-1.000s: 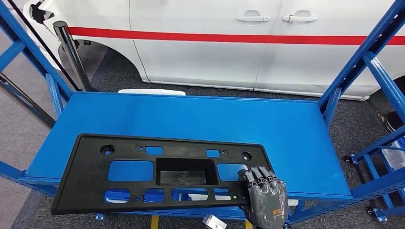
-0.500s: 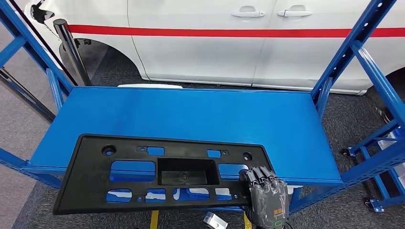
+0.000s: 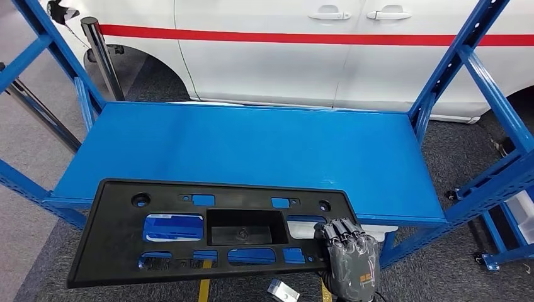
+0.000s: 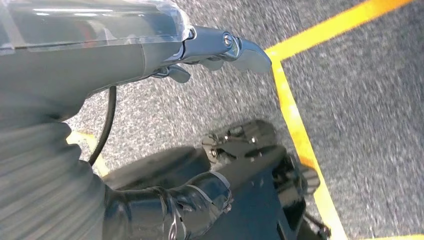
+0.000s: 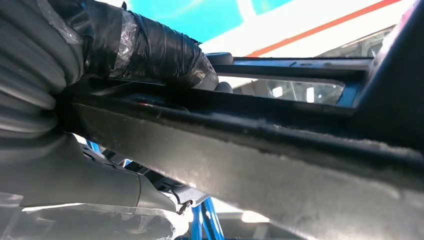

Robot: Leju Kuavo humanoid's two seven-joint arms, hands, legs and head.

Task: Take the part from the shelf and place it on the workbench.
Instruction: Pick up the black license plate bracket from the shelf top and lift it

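Note:
The part is a long flat black plastic panel with several cut-outs and a sunken box in its middle. It is held up in the air, tilted, its far edge over the front of the blue shelf and its near half hanging out past the shelf edge. My right hand grips its near right corner, fingers on top. In the right wrist view the taped thumb presses on the panel's edge. My left hand hangs over the floor, its thumb and fingers apart, holding nothing.
Blue shelf uprights stand at the left and right. A white car with a red stripe is parked behind the shelf. A black post stands at the back left. Yellow tape marks the grey floor.
The whole view has shifted, so the camera moved. The panel, still in my right hand, now reaches further out past the shelf's front edge.

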